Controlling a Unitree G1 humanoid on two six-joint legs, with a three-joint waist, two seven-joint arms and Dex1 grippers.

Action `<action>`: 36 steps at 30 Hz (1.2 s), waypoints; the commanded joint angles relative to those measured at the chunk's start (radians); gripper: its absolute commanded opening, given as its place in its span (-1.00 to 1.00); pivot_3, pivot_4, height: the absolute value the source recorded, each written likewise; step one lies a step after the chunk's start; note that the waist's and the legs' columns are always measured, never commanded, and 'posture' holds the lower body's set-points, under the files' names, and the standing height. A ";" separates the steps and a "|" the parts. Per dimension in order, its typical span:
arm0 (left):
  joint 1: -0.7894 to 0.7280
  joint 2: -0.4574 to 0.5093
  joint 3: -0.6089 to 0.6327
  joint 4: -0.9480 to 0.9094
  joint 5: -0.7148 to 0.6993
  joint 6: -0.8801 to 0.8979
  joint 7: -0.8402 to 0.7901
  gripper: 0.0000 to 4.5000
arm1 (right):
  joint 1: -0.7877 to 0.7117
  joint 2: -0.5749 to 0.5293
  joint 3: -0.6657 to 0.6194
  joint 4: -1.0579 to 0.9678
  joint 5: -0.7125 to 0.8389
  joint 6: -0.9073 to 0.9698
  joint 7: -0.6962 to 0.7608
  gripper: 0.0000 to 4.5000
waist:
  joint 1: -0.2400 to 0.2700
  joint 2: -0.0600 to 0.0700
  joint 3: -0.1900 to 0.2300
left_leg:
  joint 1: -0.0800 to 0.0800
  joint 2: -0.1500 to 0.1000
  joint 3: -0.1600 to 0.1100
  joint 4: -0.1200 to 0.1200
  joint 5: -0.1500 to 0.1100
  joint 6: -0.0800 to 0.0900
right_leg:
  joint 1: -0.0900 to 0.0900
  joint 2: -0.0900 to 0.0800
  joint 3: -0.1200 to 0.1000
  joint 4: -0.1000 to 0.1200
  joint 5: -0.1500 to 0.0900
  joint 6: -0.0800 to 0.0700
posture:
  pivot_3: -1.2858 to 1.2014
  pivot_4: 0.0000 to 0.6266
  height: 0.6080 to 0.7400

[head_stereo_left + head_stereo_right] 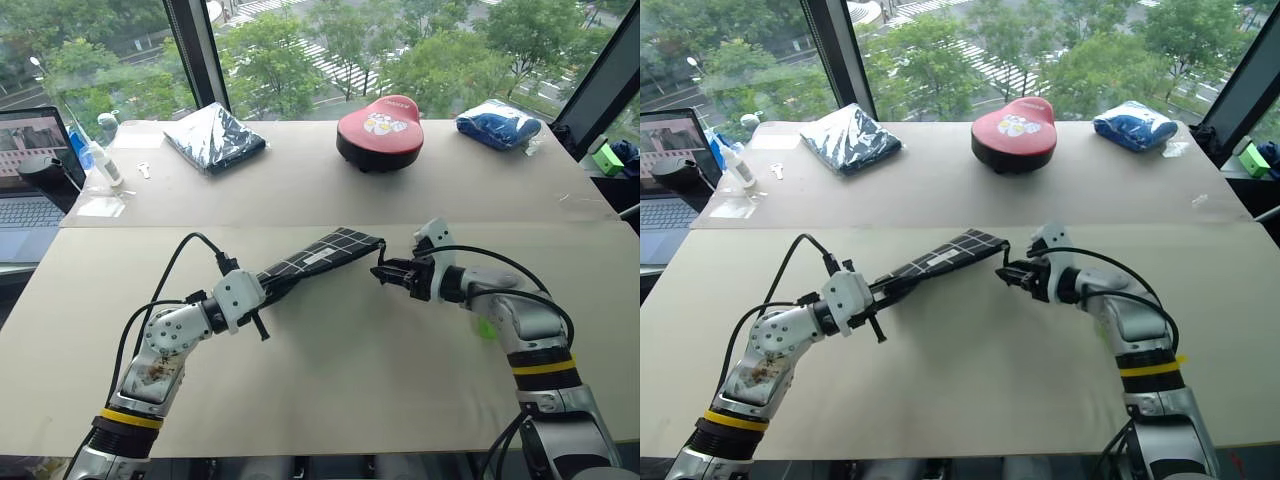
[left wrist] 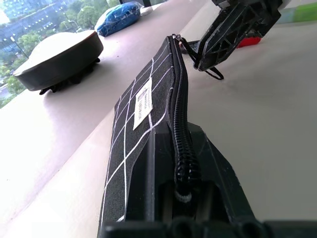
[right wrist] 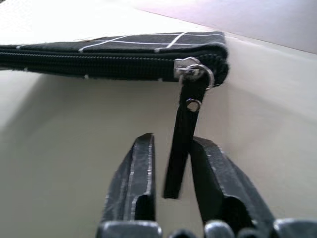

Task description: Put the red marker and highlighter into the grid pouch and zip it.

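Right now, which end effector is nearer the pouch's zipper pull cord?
Right. The right end effector has the zipper pull cord between its fingers at one end of the grid pouch; the left end effector grips the opposite end.

Grid pouch (image 2: 148,106) in left tool (image 2: 183,208)

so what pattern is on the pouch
Black with thin white grid lines, clearest in the left wrist view on the pouch.
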 commanded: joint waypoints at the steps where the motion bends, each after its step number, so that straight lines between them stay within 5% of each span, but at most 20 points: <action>1: -0.008 -0.007 0.020 -0.017 -0.010 -0.001 0.009 -1.00 | -0.004 0.004 0.004 -0.060 0.031 -0.021 0.038 -1.00 | 0.000 0.000 0.000 | 0.000 0.000 0.000 0.000 0.000 0.000 | 0.000 0.000 0.000 0.000 0.000 0.000 | 0.03 -0.52 1.00; 14: -0.021 -0.015 0.006 0.002 0.005 -0.015 0.004 -1.00 | -0.062 0.060 0.045 -0.076 0.025 -0.007 0.028 -1.00 | 0.000 0.000 0.000 | 0.000 0.000 0.000 0.000 0.000 -0.001 | 0.000 0.000 0.000 0.000 0.000 0.000 | 0.03 -0.52 1.00; 26: -0.040 -0.023 -0.002 0.021 0.007 -0.025 -0.012 -1.00 | -0.153 -0.011 0.158 -0.162 0.117 0.008 0.307 -1.00 | 0.001 0.000 0.000 | 0.000 0.000 0.000 0.000 0.001 -0.001 | 0.000 0.000 0.000 0.000 0.000 0.000 | 0.03 -0.52 1.00; 36: -0.074 -0.041 -0.012 0.061 0.009 -0.039 -0.031 -1.00 | -0.191 0.035 0.242 -0.118 0.055 -0.027 0.320 -1.00 | -0.001 0.000 0.000 | 0.000 0.000 0.000 0.000 0.001 -0.002 | -0.001 0.001 0.000 0.001 0.000 0.000 | 0.03 -0.52 1.00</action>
